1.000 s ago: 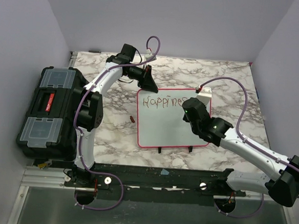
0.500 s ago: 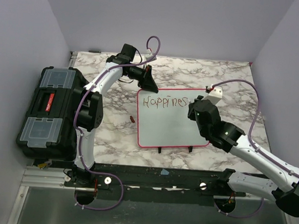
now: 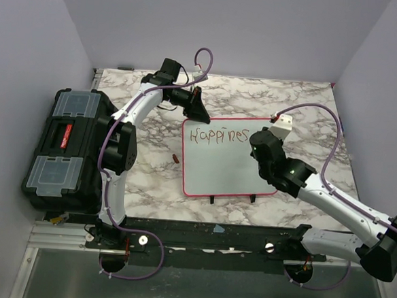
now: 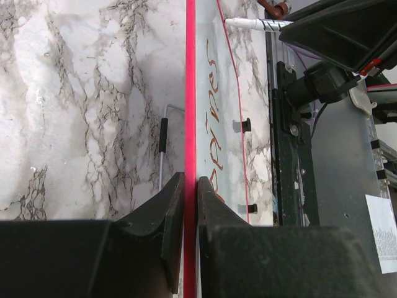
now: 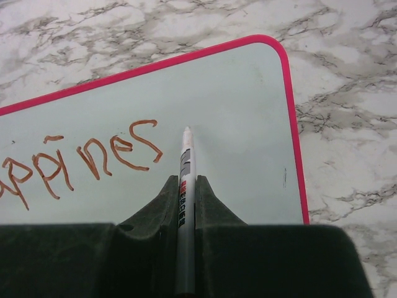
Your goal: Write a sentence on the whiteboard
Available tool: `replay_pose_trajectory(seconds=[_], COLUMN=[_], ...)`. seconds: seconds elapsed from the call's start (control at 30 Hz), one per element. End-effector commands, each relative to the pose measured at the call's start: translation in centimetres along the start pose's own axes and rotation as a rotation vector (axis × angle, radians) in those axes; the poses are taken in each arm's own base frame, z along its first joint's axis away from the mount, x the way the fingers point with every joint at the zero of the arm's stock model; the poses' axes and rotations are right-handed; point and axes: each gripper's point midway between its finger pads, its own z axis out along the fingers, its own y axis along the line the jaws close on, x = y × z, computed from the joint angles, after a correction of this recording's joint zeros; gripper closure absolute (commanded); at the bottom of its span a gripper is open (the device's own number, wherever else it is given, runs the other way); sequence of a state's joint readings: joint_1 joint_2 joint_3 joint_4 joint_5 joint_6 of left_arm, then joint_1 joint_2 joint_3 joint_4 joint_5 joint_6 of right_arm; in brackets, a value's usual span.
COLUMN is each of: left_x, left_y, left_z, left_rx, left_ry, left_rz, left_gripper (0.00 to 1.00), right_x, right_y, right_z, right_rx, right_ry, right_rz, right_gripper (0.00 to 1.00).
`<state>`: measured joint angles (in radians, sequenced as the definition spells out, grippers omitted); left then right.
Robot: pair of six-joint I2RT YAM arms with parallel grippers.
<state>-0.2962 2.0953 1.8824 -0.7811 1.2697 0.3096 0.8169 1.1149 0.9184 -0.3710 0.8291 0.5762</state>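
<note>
Toolbox [image 3: 66, 143] at table's [image 3: 303, 115] left edge. Left gripper [image 4: 190, 183] pinched on whiteboard's [image 3: 221, 171] far-left frame corner. Whiteboard lies mid-table. Sentence [image 3: 218, 136] reads "Happines" along its far edge. Right gripper [image 5: 184, 186] clamps marker [image 5: 184, 164], tip just right of last "s"; contact unclear.

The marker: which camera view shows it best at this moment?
Right wrist: the marker fills the centre, clamped in the right gripper, tip beside the last letter of the sentence. Left wrist shows it small, at the top edge. In top external I cannot make it out.
</note>
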Motion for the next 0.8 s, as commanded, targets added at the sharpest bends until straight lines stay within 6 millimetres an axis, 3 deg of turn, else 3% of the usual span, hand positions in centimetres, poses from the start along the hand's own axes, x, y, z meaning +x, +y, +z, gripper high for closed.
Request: replay_pose_trajectory(seconds=[0.0, 0.27, 0.77], left_x=[-2.7, -2.7, -2.7], left_y=[-2.5, -2.4, -2.3], left_z=[-0.9, -0.8, -0.8], left_rx=[0.043, 0.042, 0.041], left_ry=[-0.053, -0.052, -0.051], left_rz=[0.143, 0.142, 0.14], left_gripper=[1.0, 1.0, 1.0], right_x=[-1.5, -1.9, -0.5], right_y=[-0.8, -0.7, 1.2], right_z=[0.3, 0.9, 1.8], right_rx=[0.07, 0.081, 0.007], right_ry=[-0.039, -0.05, -0.012], right_rz=[0.017, 0.007, 0.004], right_gripper=[0.99, 0.99, 0.99])
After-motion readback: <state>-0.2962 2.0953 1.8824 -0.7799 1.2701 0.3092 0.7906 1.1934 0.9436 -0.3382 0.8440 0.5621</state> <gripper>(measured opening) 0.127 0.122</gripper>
